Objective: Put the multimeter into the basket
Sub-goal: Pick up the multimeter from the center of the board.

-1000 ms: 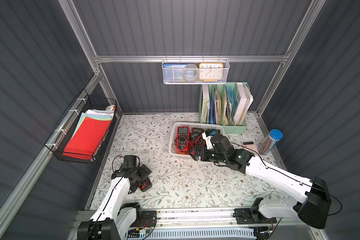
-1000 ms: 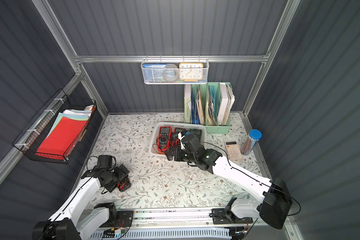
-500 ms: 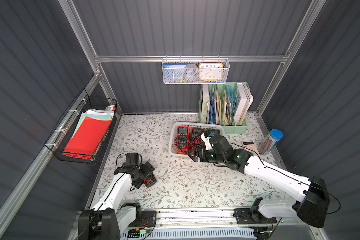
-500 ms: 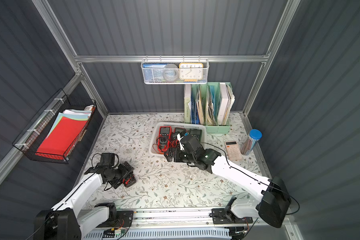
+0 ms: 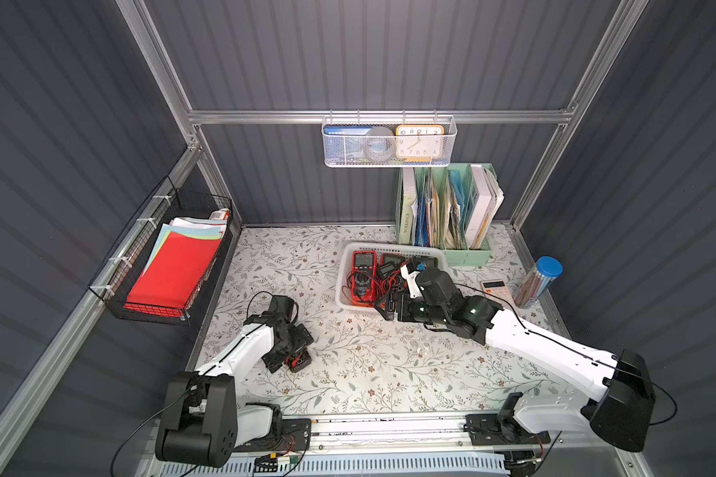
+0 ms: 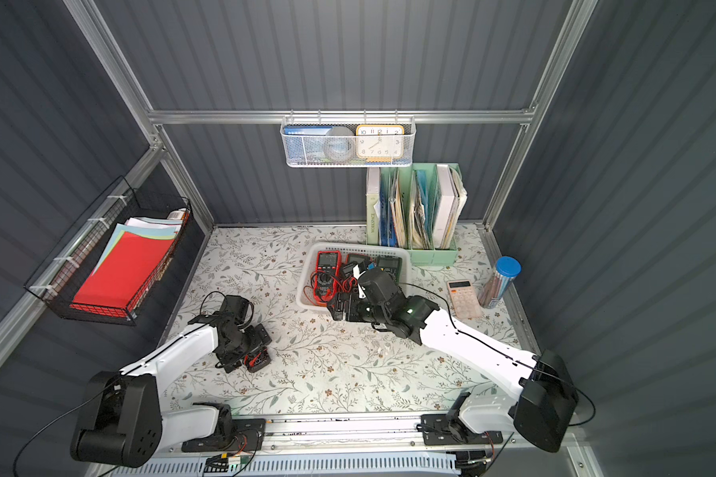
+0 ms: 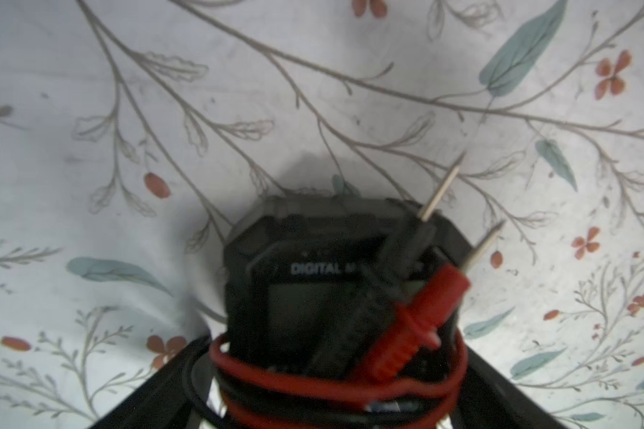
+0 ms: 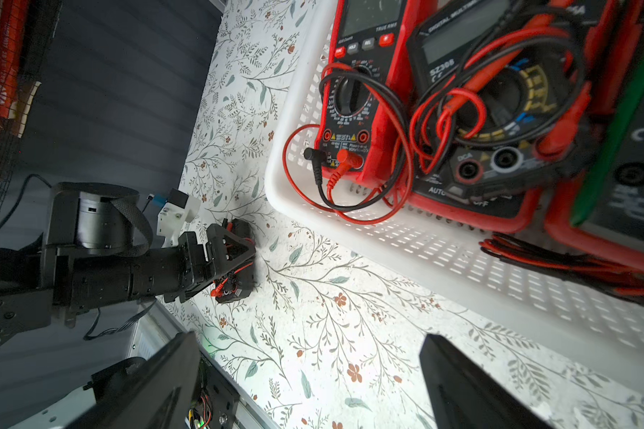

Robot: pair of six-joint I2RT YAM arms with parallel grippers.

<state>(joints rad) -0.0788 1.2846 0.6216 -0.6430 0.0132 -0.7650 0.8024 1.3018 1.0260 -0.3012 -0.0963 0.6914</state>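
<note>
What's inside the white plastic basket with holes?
The white perforated basket holds a red multimeter, a black-and-red multimeter and a green-edged multimeter, with tangled red and black wires. The right arm hides the rest from above.

basket (image 5: 342,285): I find it mid-rear on the table (image 5: 389,363).
loose multimeter (image 5: 299,361): front-left of basket, well apart.
file organiser (image 5: 468,256): just behind basket.
calculator (image 5: 495,288): right of basket.

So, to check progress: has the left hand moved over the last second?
Yes. In a top view the left hand has shifted slightly toward the white perforated plastic basket, away from the black wire wall basket.
</note>
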